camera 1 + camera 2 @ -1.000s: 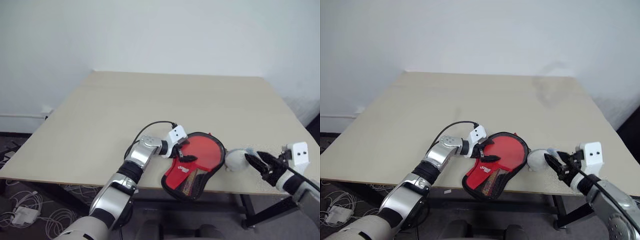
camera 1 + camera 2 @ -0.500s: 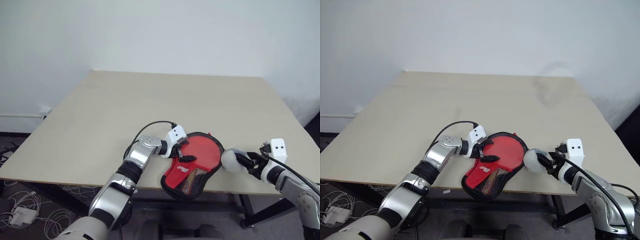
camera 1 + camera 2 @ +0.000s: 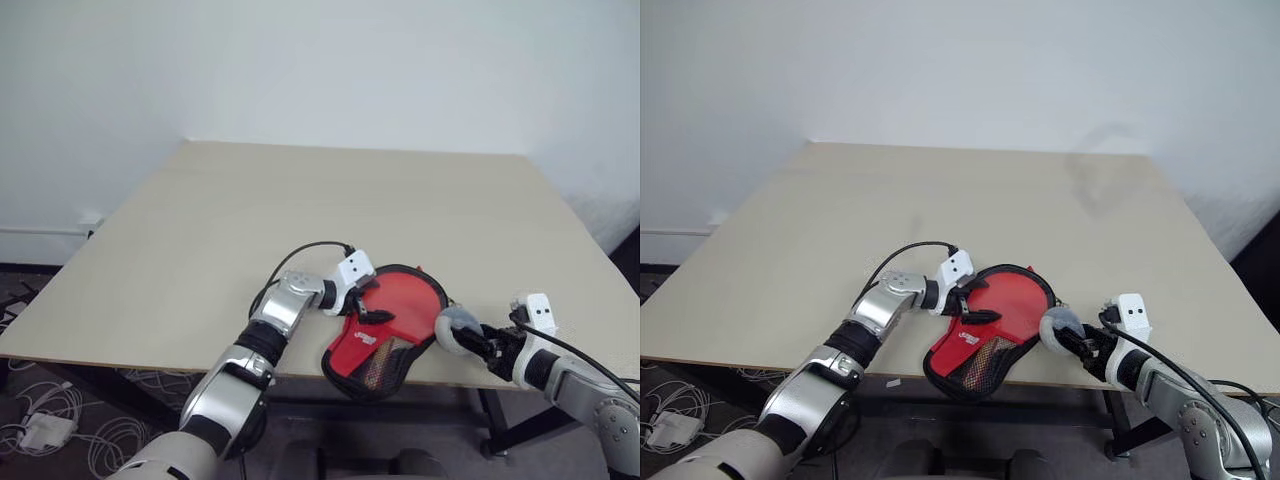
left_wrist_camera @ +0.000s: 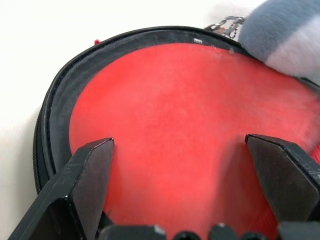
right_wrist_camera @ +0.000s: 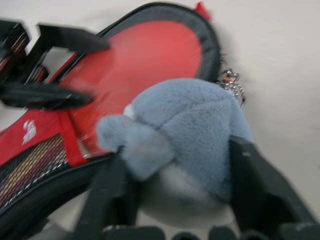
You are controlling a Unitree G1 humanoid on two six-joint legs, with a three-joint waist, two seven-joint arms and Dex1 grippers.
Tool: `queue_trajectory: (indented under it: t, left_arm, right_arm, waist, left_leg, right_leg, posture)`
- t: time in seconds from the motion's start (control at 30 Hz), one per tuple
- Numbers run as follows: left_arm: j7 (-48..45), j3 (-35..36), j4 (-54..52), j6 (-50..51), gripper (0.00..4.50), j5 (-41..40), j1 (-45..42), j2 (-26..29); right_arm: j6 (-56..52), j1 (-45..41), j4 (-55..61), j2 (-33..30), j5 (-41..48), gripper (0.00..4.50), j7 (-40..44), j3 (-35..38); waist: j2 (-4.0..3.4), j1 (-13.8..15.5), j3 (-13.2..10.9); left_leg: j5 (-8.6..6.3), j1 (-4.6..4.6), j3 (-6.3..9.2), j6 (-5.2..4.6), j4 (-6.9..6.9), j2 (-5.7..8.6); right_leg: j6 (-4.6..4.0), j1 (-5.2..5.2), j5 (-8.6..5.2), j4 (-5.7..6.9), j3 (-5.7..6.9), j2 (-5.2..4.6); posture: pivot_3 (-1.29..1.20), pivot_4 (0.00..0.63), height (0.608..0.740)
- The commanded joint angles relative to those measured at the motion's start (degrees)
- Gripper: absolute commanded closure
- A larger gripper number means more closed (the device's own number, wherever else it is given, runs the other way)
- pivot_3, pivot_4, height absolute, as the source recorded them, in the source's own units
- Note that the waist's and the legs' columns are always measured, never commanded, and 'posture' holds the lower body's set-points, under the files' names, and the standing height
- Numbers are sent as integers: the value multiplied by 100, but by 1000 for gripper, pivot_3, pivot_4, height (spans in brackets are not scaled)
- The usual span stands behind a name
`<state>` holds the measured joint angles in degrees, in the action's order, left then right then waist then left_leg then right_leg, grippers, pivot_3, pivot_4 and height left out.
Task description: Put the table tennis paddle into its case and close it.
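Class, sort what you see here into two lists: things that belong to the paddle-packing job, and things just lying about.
Belong to the job:
- case, with the red paddle face showing inside it
- grey pompom, chained to the case, with the right gripper closing on it
- left gripper, open over the case

Just lying about:
- cables and a white box on the floor
- table, merely the support

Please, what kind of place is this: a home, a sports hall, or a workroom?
Probably a plain workroom or lab: a bare beige table stands against a blank white wall, and loose cables lie on the floor beside it.
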<state>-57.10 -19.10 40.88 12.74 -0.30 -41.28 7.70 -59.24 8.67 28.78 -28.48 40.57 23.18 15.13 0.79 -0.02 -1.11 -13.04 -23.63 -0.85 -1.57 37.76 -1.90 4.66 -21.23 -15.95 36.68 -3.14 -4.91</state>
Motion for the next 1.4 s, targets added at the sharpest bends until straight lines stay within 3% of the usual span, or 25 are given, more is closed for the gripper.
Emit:
queue_trajectory:
  t: [0.03,0.17,0.43,0.67,0.87,1.13,1.4]
  left_arm:
    - [-36,-194,408,95,0,225,53,-70]
    - [-69,-228,502,97,0,255,50,-148]
    - [-46,-214,566,108,0,288,50,-210]
    - [59,-154,759,22,0,335,-40,-212]
    - [24,-157,637,118,0,309,18,-212]
    - [-8,-142,513,214,0,320,63,-151]
    - [-4,-80,571,252,0,301,-2,-159]
  right_arm:
    - [-147,148,163,27,170,3587,75,-200]
    - [-42,563,520,-77,171,4388,165,-148]
    - [331,1440,1147,-197,594,4401,563,532]
    - [539,1772,1392,-369,914,4409,904,477]
    - [506,1823,1550,-587,1020,4410,1069,60]
    - [763,2862,2210,-1227,1013,4423,1651,-169]
    - [705,3408,3015,-1773,581,4430,1427,-1565]
  waist:
    - [3,0,0]
    - [5,12,3]
    - [8,61,3]
    - [15,80,-1]
    - [18,76,-3]
    - [27,75,-9]
    - [24,86,-2]
  left_leg:
    - [0,0,0,0,0,0]
    - [-1,-1,1,1,-1,0]
    - [-12,-6,1,8,1,0]
    - [-16,-6,0,14,4,0]
    - [-17,-6,-1,14,3,-1]
    - [-21,-8,0,16,3,-2]
    - [-41,-14,1,11,7,-3]
  right_leg:
    - [2,0,-1,0,0,0]
    - [3,0,-2,-1,2,-1]
    - [7,1,-5,-6,4,-2]
    - [8,1,-6,-9,5,-4]
    - [8,0,-6,-9,5,-4]
    - [9,-1,-7,-11,6,-4]
    - [14,2,-13,-26,10,-7]
  posture:
    - [0,0,728]
    - [0,0,728]
    - [0,0,728]
    - [0,0,728]
    - [0,0,728]
    - [0,0,728]
    - [0,0,728]
